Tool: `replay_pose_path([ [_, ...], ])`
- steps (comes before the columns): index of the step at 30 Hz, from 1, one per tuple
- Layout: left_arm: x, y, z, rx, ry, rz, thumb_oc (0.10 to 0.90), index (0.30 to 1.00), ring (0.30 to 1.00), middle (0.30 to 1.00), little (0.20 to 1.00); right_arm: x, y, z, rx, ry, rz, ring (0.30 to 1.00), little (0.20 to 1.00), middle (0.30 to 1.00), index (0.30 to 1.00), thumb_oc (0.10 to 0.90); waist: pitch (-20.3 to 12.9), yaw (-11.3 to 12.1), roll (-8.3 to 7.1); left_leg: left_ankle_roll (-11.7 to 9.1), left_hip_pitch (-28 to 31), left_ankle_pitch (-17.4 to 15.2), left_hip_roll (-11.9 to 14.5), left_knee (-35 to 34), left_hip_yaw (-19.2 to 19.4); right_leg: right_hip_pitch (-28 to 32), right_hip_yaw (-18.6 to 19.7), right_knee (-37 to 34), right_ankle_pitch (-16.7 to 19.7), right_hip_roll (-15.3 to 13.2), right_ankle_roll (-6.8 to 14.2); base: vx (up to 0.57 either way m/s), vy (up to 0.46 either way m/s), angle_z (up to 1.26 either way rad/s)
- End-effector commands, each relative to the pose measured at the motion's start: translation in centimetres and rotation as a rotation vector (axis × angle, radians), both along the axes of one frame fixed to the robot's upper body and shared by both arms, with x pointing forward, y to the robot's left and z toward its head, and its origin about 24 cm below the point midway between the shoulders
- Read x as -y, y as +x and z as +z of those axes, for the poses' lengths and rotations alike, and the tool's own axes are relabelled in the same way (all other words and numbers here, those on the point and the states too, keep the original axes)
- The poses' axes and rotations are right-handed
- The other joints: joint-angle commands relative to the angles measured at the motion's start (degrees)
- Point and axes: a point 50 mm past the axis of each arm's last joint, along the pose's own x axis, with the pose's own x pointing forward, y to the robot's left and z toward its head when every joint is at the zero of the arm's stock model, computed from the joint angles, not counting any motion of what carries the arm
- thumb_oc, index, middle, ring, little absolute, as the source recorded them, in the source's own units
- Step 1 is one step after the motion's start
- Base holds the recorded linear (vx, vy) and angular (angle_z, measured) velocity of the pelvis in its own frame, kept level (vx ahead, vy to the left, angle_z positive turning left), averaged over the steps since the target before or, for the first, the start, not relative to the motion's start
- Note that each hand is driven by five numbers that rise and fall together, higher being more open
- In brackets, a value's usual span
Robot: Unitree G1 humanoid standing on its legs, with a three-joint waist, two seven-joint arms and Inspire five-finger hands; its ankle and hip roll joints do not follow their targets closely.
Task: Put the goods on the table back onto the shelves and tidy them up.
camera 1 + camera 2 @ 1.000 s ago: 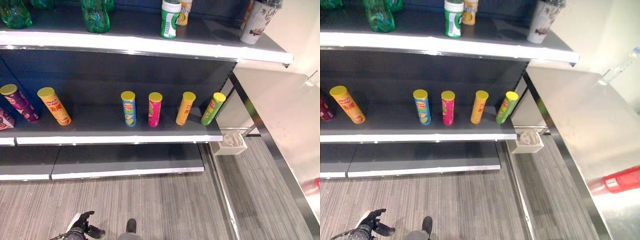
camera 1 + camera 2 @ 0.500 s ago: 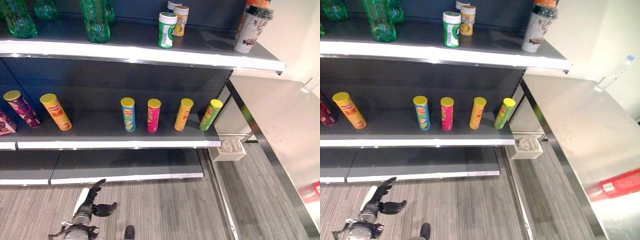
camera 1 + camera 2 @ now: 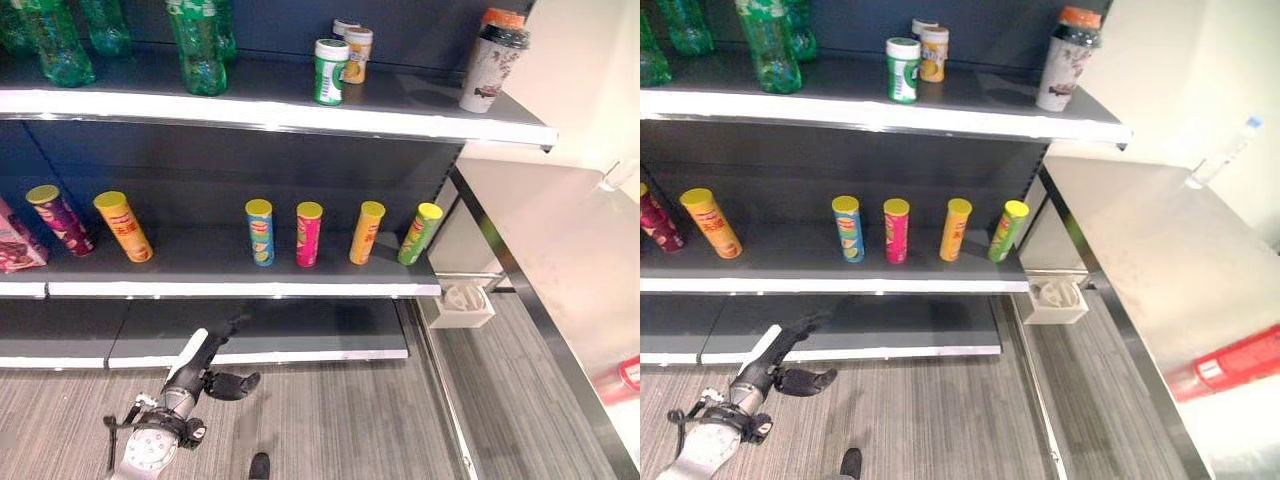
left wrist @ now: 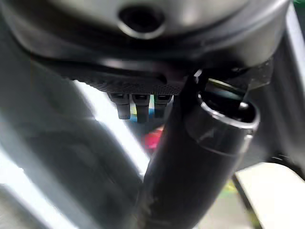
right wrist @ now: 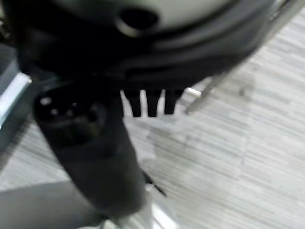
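A grey striped floor (image 3: pixel 340 420) is seen below the shelving. A small white box (image 3: pixel 462 303) is set on that floor, just beside the shelf's right end and under the desk's edge. A pale wall (image 3: pixel 1180 70) is seen behind.

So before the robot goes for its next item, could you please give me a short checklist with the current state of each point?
1. Left hand free of goods: ok, fingers straight, holding nothing.
2. Right hand free: ok, straight fingers over the floor in its wrist view.
3. Item waiting on the steel table: ok, a red packet lies at its near edge.
4. Room on the middle shelf: ok, a bare gap between the orange tube with yellow lid and the blue tube with yellow lid.
5. Tubes upright: not ok, the green tube with yellow lid leans.
6. Hand near the packet: not ok, both are far from it.
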Motion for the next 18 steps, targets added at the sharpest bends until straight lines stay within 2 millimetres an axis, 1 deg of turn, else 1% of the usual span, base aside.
replay_pose_path([
  [1,1.6,4.0,7.6,0.42,-0.046,-0.064,0.8,0.9,0.9,0.9,0.9,1.0,0.6,0.2,-0.004,-0.037,0.045,0.9,0.9,0.9,0.9,0.8,-2.45,0.14,3.0,-1.85,1.13,-3.41,2.64,0.49,-0.57,-5.0,0.76,4.05,-1.24,1.43,2.33,0.03,0.006,-0.12],
  [2,1.8,4.7,10.1,0.536,-0.077,-0.062,0.8,0.9,0.9,0.9,0.9,1.0,-0.2,0.1,-0.031,-0.038,0.062,0.9,0.9,0.9,0.9,0.8,-2.95,-0.57,3.0,-1.93,1.56,-3.75,2.73,0.49,-0.22,-5.05,1.21,4.21,-1.16,1.4,2.31,0.02,0.006,-0.11],
  [4,2.2,5.1,11.6,0.597,-0.085,-0.081,0.8,0.9,0.9,0.9,0.9,1.1,-0.6,0.1,-0.051,-0.042,0.066,0.9,0.9,0.9,0.9,0.8,-3.11,-0.77,3.03,-1.94,1.85,-3.92,2.73,0.49,-0.05,-5.02,1.35,4.33,-1.12,1.41,2.29,0.02,0.004,-0.12],
  [6,2.9,5.5,12.9,0.639,-0.146,-0.111,0.8,0.9,0.9,0.9,0.9,1.1,-1.1,0.0,-0.078,-0.041,0.067,0.9,0.9,0.9,0.9,0.8,-3.37,-1.19,3.14,-1.92,2.28,-4.13,2.82,0.49,0.17,-4.86,1.54,4.37,-1.11,1.34,2.33,0.02,0.007,-0.09],
  [8,3.9,6.1,13.5,0.649,-0.161,-0.154,0.8,0.9,0.9,0.9,0.9,1.0,-1.4,-0.1,-0.094,-0.039,0.068,0.9,0.9,0.9,0.9,0.8,-3.74,-1.72,3.25,-1.92,2.66,-4.32,2.78,0.49,0.36,-4.69,1.69,4.43,-1.16,1.31,2.35,0.03,0.007,-0.06],
  [9,3.9,6.2,13.5,0.65,-0.161,-0.155,0.8,0.9,0.9,0.9,0.9,1.0,-1.3,-0.1,-0.093,-0.039,0.066,0.9,0.9,0.9,0.9,0.8,-3.67,-1.63,3.24,-1.92,2.67,-4.34,2.78,0.49,0.36,-4.68,1.69,4.43,-1.17,1.3,2.36,0.02,0.014,-0.07],
  [10,5.3,6.7,14.0,0.648,-0.182,-0.224,0.8,0.9,0.9,0.9,0.9,1.0,-1.2,-0.1,-0.097,-0.043,0.072,0.9,0.9,0.9,0.9,0.8,-3.88,-2.03,3.48,-1.92,2.91,-4.45,2.76,0.49,0.51,-4.48,1.8,4.56,-1.25,1.18,2.43,0.02,0.016,-0.07],
  [12,6.6,7.0,14.5,0.649,-0.2,-0.283,0.8,0.9,0.9,0.9,0.9,0.8,-1.1,-0.1,-0.103,-0.04,0.087,0.9,0.9,0.9,0.9,0.8,-4.15,-2.41,3.65,-1.9,3.18,-4.55,2.78,0.49,0.66,-4.3,1.97,4.62,-1.27,1.06,2.46,0.03,0.017,-0.05],
  [15,9.1,7.7,16.2,0.708,-0.169,-0.388,0.8,0.9,0.9,0.9,0.9,0.7,-0.3,-0.1,-0.092,-0.048,0.12,0.9,0.9,0.9,0.9,0.8,-4.22,-2.68,3.83,-1.9,3.43,-4.71,2.72,0.49,0.69,-4.2,2.04,4.82,-1.37,0.9,2.5,0.0,0.0,0.0],
  [18,10.4,8.0,17.8,0.764,-0.216,-0.43,0.8,0.9,0.9,0.9,0.9,0.6,0.0,-0.1,-0.095,-0.063,0.169,0.9,0.9,0.9,0.9,0.8,-4.28,-2.76,4.09,-1.89,3.63,-4.83,2.54,0.49,0.66,-4.1,1.99,4.98,-1.46,0.69,2.52,0.0,0.0,0.0],
])
